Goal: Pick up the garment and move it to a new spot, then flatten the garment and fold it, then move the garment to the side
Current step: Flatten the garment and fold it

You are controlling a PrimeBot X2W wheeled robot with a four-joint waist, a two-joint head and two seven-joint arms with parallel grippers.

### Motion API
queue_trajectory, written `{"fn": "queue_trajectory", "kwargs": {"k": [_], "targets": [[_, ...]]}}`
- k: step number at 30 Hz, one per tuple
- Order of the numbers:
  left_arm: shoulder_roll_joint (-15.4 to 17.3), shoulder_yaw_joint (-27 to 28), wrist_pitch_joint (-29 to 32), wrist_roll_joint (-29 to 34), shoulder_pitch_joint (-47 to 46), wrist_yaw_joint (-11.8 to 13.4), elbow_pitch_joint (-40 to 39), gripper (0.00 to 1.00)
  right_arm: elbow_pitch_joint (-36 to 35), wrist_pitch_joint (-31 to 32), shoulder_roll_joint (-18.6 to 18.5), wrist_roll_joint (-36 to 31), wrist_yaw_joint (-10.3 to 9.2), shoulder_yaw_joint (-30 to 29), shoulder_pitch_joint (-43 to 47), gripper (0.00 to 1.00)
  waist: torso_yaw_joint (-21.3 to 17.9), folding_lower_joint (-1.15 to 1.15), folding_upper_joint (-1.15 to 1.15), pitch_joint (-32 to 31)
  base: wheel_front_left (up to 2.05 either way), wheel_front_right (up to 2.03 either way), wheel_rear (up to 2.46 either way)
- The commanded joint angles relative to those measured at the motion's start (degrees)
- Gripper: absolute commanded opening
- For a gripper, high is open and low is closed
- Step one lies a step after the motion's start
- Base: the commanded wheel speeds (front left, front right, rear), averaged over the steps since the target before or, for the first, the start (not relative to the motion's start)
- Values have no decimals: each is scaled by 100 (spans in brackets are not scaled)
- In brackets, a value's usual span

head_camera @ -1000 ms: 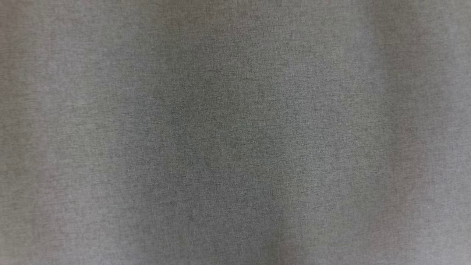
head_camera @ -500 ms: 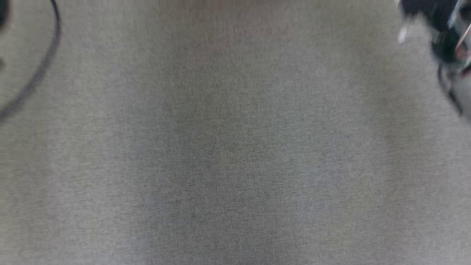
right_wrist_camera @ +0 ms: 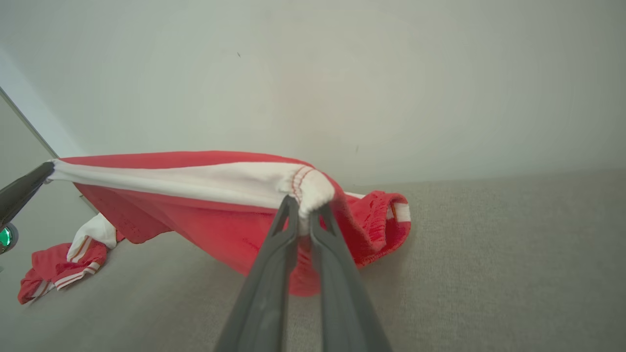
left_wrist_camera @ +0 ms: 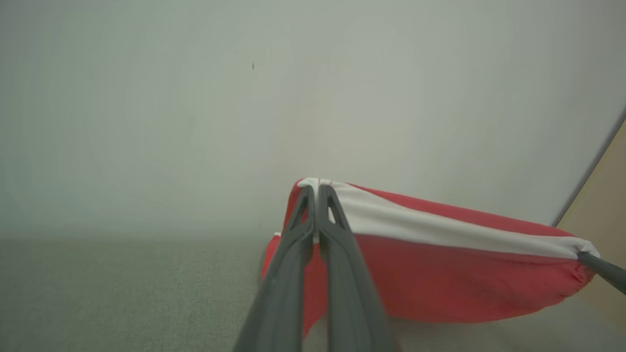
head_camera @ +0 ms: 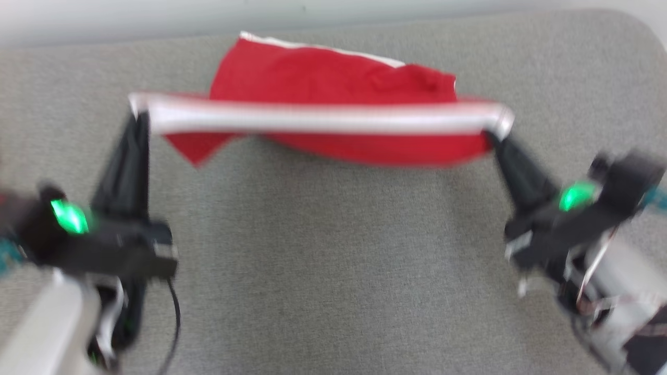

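The garment (head_camera: 333, 78) is red with a white band; that band is stretched taut between my two grippers above the grey surface, and the red cloth sags below and behind it. My left gripper (head_camera: 139, 112) is shut on the band's left end, also seen in the left wrist view as the left gripper (left_wrist_camera: 315, 188) pinching white cloth. At the band's other end my right gripper (head_camera: 495, 130) is shut on it; the right gripper (right_wrist_camera: 303, 208) bites a bunched white corner. Part of the garment (right_wrist_camera: 63, 266) trails on the surface.
A grey cloth-covered table (head_camera: 333, 260) spreads under both arms, with its far edge against a pale wall (head_camera: 156, 15). Its rounded far right corner (head_camera: 641, 26) is visible. A dark cable (head_camera: 174, 312) hangs by my left forearm.
The head camera has swung up from plain grey cloth to the garment and both grippers. The arms themselves moved too.
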Motion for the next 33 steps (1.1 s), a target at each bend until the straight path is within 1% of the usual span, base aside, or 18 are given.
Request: {"fn": "queue_trajectory", "kwargs": {"k": [1, 3, 6, 12, 14, 17, 19, 22, 24, 28, 33], "targets": [[-40, 95, -34, 103, 299, -6, -20, 0, -64, -13, -22, -40, 4, 7, 280, 0, 123, 2, 1, -266, 0, 0, 0], [-212, 167, -34, 137, 835, -16, -74, 0, -172, -13, -70, -104, 5, 64, 690, 0, 137, 2, 1, -361, 0, 0, 0], [-386, 275, -33, 268, 1504, -105, -4, 0, -221, -12, -87, -120, 5, 50, 1219, 0, 166, 2, 1, -511, 0, 0, 0], [-802, 680, -35, 452, 2489, -441, 444, 0, -213, -13, -103, -256, -4, -104, 2172, 0, 225, 2, 1, -838, 0, 0, 0], [-903, 839, -36, 576, 2746, -511, 606, 0, -227, -13, -94, -325, -7, -144, 2466, 0, 230, 2, 1, -920, 0, 0, 0], [-1129, 1146, -36, 725, 3100, -609, 842, 0, -255, -14, 42, -260, -8, -227, 2873, 0, 214, 2, 1, -1041, 0, 0, 0], [-1289, 1161, -36, 927, 3340, -655, 937, 0, -304, -14, 134, -228, -8, -229, 3145, 0, 230, 2, 1, -1126, 0, 0, 0], [-1435, 1307, -36, 1136, 3584, -714, 1051, 0, -364, -14, 187, -289, -8, -84, 3489, 0, 247, 2, 1, -1221, 0, 0, 0], [-1538, 1424, -36, 1227, 3718, -757, 1125, 0, -391, -15, 225, -190, -8, -189, 3702, 0, 277, 2, 1, -1238, 0, 0, 0], [-1626, 1587, -37, 1410, 3861, -830, 1210, 0, -498, -15, 228, -150, -8, -373, 4137, 0, 330, 2, 1, -1252, 0, 0, 0], [-1675, 1825, -37, 1552, 3909, -874, 1168, 0, -719, -18, 186, -152, -9, -426, 4496, 0, 324, 2, 1, -1288, 0, 0, 0]]}}
